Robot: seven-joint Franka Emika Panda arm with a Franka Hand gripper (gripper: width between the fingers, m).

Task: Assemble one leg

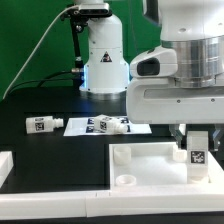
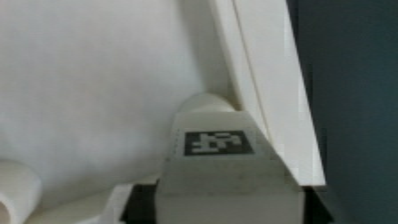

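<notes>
My gripper point(image 1: 197, 137) is shut on a white leg point(image 1: 197, 154) with a black-and-white tag and holds it upright over the right corner of the large white tray point(image 1: 150, 160). In the wrist view the leg point(image 2: 217, 148) sits between my jaws point(image 2: 224, 206), its tip against the tray's inner corner by the raised rim point(image 2: 263, 80). Whether it is seated in a hole is hidden. Another leg point(image 1: 40, 124) lies on the black table at the exterior view's left, and one more leg lies on the marker board point(image 1: 82, 128).
The robot base point(image 1: 103, 55) stands at the back. A white block point(image 1: 5, 165) lies at the exterior view's left edge. The tray has a round corner hole point(image 1: 125, 180) near its front left.
</notes>
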